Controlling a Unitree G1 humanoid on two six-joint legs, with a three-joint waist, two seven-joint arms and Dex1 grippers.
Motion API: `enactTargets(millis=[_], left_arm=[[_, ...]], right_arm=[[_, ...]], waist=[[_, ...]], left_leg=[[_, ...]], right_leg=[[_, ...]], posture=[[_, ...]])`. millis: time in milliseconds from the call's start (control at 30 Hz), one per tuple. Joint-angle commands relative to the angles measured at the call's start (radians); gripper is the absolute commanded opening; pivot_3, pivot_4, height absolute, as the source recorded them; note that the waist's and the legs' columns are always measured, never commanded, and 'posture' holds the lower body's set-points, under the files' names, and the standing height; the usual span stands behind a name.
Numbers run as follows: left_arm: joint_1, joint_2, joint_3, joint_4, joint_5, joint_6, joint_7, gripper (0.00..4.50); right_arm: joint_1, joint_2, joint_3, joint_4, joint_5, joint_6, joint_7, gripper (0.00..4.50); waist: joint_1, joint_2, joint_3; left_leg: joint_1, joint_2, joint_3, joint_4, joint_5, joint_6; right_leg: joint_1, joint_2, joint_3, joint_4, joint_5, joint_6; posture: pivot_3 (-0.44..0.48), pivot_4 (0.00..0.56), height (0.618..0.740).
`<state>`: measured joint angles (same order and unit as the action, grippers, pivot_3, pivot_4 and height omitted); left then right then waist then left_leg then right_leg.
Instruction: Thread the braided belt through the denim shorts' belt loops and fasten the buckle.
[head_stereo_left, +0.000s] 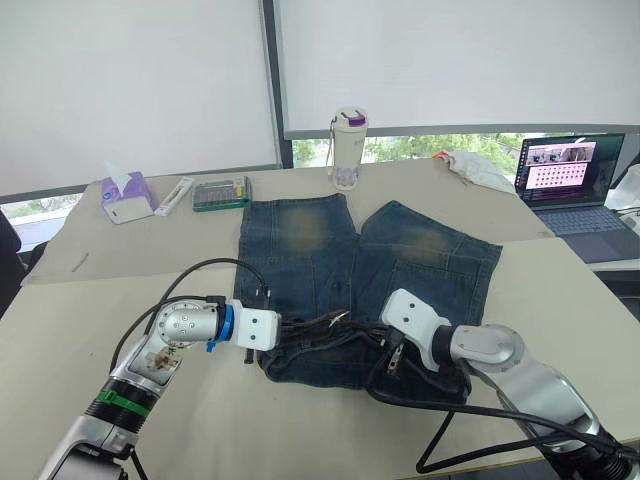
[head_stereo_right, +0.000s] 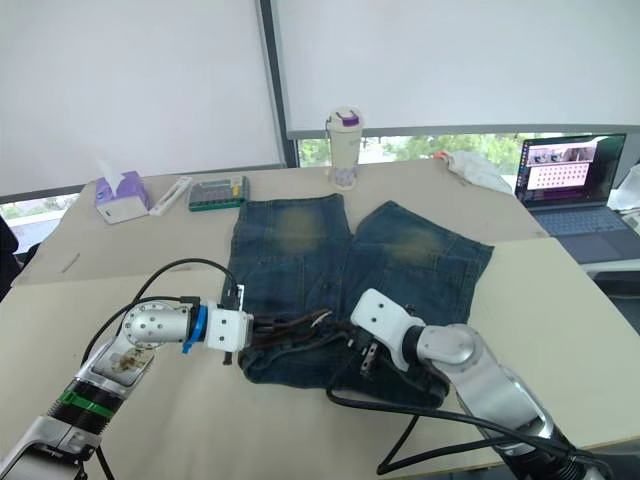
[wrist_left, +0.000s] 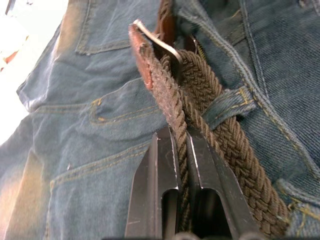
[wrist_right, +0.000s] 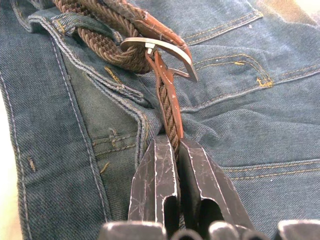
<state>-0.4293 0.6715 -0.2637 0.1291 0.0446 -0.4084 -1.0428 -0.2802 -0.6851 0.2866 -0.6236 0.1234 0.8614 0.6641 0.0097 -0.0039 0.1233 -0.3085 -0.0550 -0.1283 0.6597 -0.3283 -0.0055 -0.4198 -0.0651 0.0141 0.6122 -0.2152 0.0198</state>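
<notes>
The denim shorts (head_stereo_left: 350, 260) lie flat on the table, waistband towards me. The braided belt (wrist_left: 210, 95) runs along the waistband under a belt loop (wrist_left: 231, 107). Its leather-tipped end passes through the silvery buckle (wrist_left: 159, 44). My left gripper (wrist_left: 179, 135) is shut on a strand of the belt just short of the buckle. From the other side, my right gripper (wrist_right: 173, 141) is shut on the belt's strap, below the buckle (wrist_right: 161, 50). From the head, the grippers (head_stereo_left: 300, 326) (head_stereo_left: 393, 360) are on either side of the middle of the waistband.
At the table's far edge stand a tissue box (head_stereo_left: 127, 196), a green case (head_stereo_left: 221, 193) and a white bottle (head_stereo_left: 349, 148). A laptop (head_stereo_left: 570, 175) sits far right beside a white cloth (head_stereo_left: 478, 168). Black cables (head_stereo_left: 470, 412) loop near my right arm.
</notes>
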Motion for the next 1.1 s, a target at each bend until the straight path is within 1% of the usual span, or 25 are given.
enactTargets(millis=[33, 200, 367, 567, 767, 1100], left_arm=[[-0.029, 0.012, 0.009, 0.029, -0.008, -0.019, -0.014, 0.00], [-0.036, 0.012, 0.022, 0.052, -0.032, -0.006, -0.023, 0.00], [-0.049, 0.029, 0.013, 0.085, -0.015, -0.074, -0.048, 0.00], [-0.081, 0.021, 0.006, 0.122, -0.008, -0.107, -0.061, 0.00], [-0.108, 0.025, -0.016, 0.169, 0.015, -0.178, -0.081, 0.00], [-0.135, 0.007, -0.042, 0.196, 0.006, -0.224, -0.100, 0.00]], right_arm=[[-0.003, -0.034, -0.008, -0.041, -0.037, -0.026, -0.017, 0.02], [0.034, -0.030, -0.033, -0.043, -0.026, -0.025, -0.028, 0.02], [0.060, -0.062, -0.041, -0.031, -0.049, -0.051, -0.033, 0.02], [0.038, -0.067, -0.016, -0.028, -0.067, -0.084, -0.033, 0.02], [0.028, -0.028, -0.030, -0.042, -0.046, -0.087, -0.039, 0.02], [0.020, -0.019, 0.005, -0.058, -0.066, -0.117, -0.029, 0.02]], waist=[[-0.001, 0.000, 0.000], [0.001, 0.000, 0.000], [0.001, 0.000, 0.000], [0.001, 0.000, 0.000], [-0.001, 0.000, 0.000], [-0.003, 0.000, 0.000]], left_leg=[[0.000, 0.000, 0.000, 0.000, 0.000, 0.000], [0.000, 0.000, 0.000, 0.000, 0.000, 0.000], [0.000, 0.000, 0.000, 0.000, 0.000, 0.000], [0.000, 0.000, 0.001, 0.000, 0.000, 0.000], [0.000, 0.000, 0.002, 0.000, 0.000, 0.000], [0.000, 0.000, 0.002, 0.000, 0.000, 0.000]], right_leg=[[0.000, 0.000, 0.000, 0.000, 0.000, 0.000], [0.000, 0.000, 0.000, 0.000, 0.000, 0.000], [0.000, 0.000, 0.000, 0.000, 0.000, 0.000], [0.000, 0.000, 0.000, 0.000, 0.000, 0.000], [0.000, 0.001, 0.000, 0.000, 0.000, 0.000], [0.000, 0.001, 0.000, 0.000, 0.000, 0.000]], posture=[[0.000, 0.150, 0.740], [0.000, 0.150, 0.740], [0.000, 0.150, 0.740], [0.000, 0.150, 0.740], [0.000, 0.150, 0.740], [0.000, 0.150, 0.740]])
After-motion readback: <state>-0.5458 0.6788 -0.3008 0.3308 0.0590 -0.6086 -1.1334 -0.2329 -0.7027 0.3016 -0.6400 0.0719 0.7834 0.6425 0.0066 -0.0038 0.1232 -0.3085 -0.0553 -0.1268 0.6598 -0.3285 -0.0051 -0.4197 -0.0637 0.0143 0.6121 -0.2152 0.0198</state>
